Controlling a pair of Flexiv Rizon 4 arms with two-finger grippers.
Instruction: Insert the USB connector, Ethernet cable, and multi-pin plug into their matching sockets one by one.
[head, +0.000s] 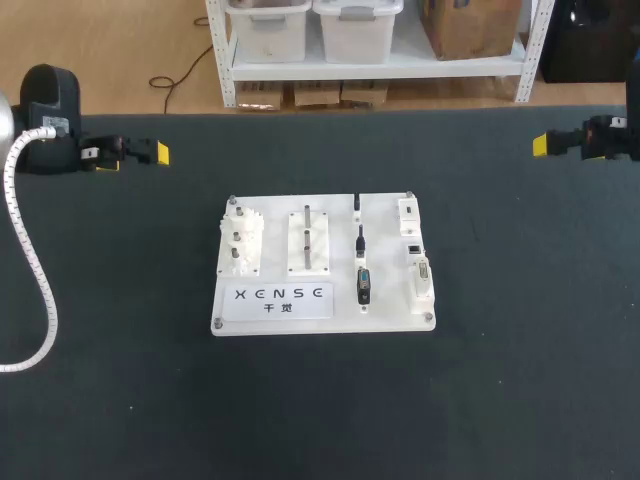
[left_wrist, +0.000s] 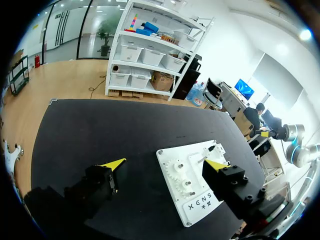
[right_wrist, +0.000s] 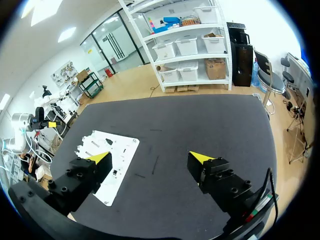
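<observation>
Nothing looked inserted yet. The black multi-pin plug (head: 364, 285) sat on the white rectangular plastic board (head: 270, 310), unplugged, well away from both the left gripper (head: 155, 153) and the right gripper (head: 541, 145), which stood wide open and empty.

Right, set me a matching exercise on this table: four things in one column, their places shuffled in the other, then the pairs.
Things
1. left gripper
2. right gripper
3. white gears
4. black multi-pin plug

Places
A. on the white board, just left of the socket column
B. over the table at its far right, off the board
C. at the board's left end
D. over the table's far left, off the board

Pairs: 1-D, 2-B, 3-C, 4-A
</observation>
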